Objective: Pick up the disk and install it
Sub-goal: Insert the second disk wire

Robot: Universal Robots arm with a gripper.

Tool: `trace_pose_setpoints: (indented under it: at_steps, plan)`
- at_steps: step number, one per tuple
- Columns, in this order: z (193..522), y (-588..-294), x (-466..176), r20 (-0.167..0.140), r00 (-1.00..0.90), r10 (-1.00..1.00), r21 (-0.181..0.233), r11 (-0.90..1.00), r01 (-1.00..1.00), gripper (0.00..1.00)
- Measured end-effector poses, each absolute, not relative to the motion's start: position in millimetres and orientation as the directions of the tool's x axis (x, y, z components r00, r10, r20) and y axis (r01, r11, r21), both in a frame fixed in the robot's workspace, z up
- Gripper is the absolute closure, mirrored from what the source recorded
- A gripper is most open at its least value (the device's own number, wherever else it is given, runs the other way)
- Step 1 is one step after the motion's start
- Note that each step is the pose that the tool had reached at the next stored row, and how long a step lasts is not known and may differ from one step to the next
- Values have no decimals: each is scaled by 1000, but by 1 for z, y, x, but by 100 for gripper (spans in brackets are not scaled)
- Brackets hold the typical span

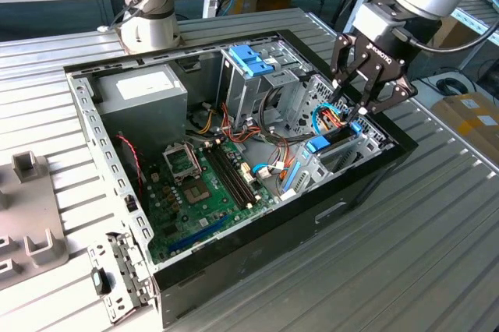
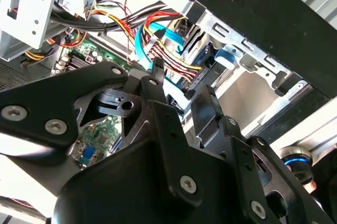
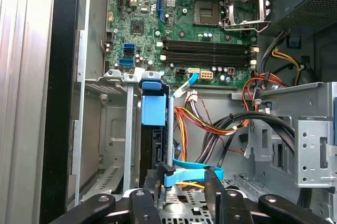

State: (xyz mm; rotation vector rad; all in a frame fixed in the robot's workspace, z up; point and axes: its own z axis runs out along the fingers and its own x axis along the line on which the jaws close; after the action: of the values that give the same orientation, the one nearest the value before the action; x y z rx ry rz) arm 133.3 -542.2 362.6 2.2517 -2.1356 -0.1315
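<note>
Blue plastic marks the disk, which stands on edge in a metal drive bay at the side of the open computer case towards the exterior view's right. In the first wrist view the disk shows as a narrow upright slab with a blue carrier end, seated between the bay's grey metal walls. The black hand hangs directly above that bay, its fingers pointing down with the tips close to the blue frame; in the first wrist view the fingertips sit a little apart on either side of a blue cable, and I cannot tell whether they grip the disk or merely flank it. Beyond the bay lies the green motherboard with its memory slots and bare processor socket. A grey power supply fills the case's far corner, next to a tall cage with a blue handle. The case rests on a ribbed metal worktop.
</note>
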Motion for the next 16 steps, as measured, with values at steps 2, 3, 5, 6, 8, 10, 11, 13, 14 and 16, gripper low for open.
trace_pose_setpoints:
  at_steps: [2,3,5,6,8,10,11,13,14,16]
  plan:
    - [363,-543,133,-37,51,-998,84,-54,-995,52]
    - [362,-545,133,-37,51,-998,84,-54,-995,52]
    - [362,-547,133,-37,51,-998,84,-54,-995,52]
    - [362,-547,133,-37,51,-998,84,-54,-995,52]
    - [362,-547,132,-37,51,-998,84,-54,-995,52]
    - [362,-547,132,-37,51,-998,84,-54,-995,52]
    - [361,-547,132,-37,51,-998,84,-54,-995,52]
    - [361,-547,132,-37,51,-998,84,-54,-995,52]
    - [361,-547,132,-37,51,-998,84,-54,-995,52]
    - [361,-547,132,-37,51,-998,84,-54,-995,52]
